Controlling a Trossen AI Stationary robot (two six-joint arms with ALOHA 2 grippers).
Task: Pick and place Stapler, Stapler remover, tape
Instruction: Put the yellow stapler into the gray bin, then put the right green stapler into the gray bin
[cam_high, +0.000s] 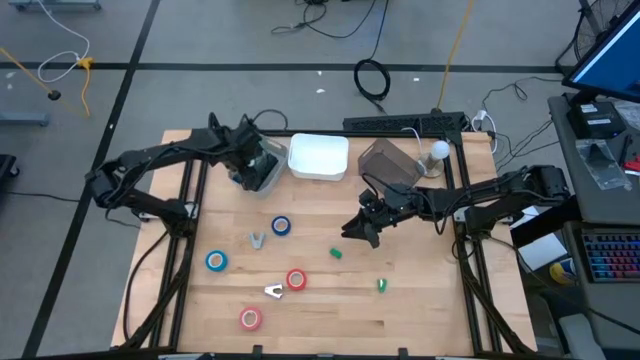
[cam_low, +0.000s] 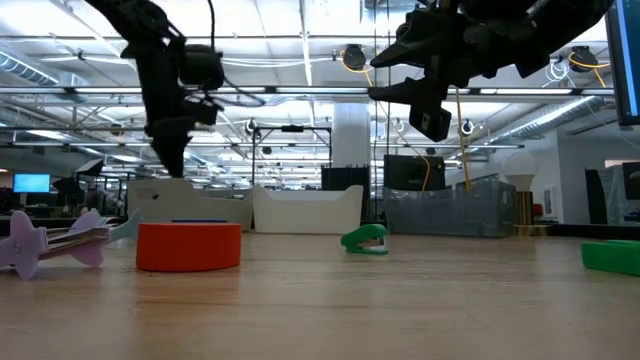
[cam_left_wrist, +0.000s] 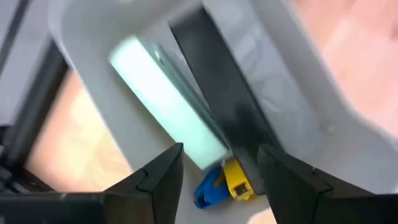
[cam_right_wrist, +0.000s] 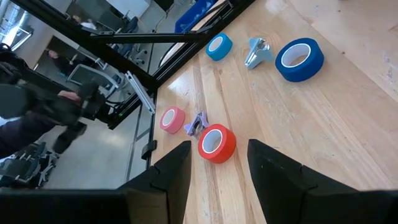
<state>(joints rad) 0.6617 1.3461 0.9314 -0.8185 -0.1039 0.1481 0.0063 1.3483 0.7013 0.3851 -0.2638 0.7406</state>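
My left gripper hangs open over the grey bin at the table's far left, touching nothing. In that bin lie a mint-green stapler and a black stapler, side by side on its floor. My right gripper hovers open above mid-table with nothing between its fingers. Tape rolls lie flat on the wood: dark blue, light blue, red and pink. A pale staple remover and a purple-white one lie among them.
A white bin and a clear bin stand along the far edge beside the grey one. Two small green staplers lie right of centre. Small yellow and blue bits sit in the grey bin. Bare wood lies near the front edge.
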